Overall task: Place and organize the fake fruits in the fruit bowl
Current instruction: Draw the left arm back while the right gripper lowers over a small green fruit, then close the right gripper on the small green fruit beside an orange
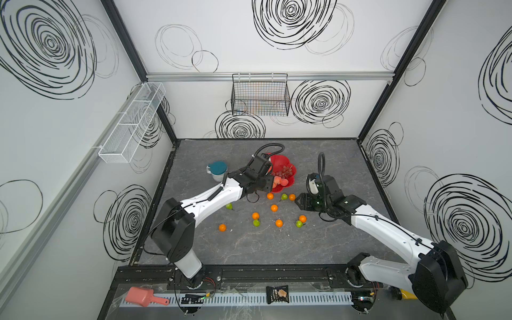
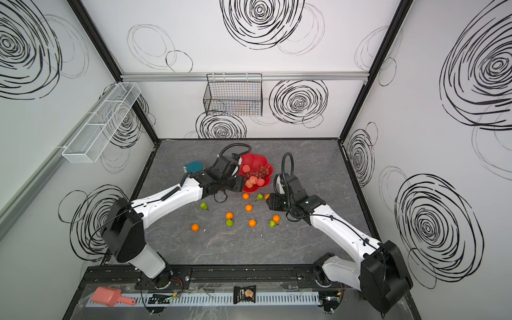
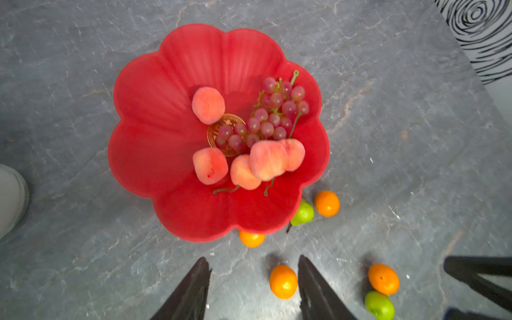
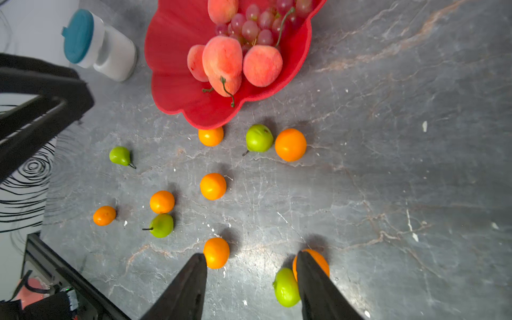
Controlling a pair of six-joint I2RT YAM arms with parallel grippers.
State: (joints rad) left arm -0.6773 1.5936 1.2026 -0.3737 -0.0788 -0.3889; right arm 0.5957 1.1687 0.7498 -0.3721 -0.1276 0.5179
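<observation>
Left wrist view showed the table carrying the fruit bowl. In a top view this fruit bowl sat toward 12 o'clock from the table centre. The left gripper and right gripper had their fingers moderately apart, holding nothing. In the bowl lay the grape bunch and several peaches. At 6 o'clock of the bowl, seven oranges and four pears lay on the table. I judged the task less than half done.
</observation>
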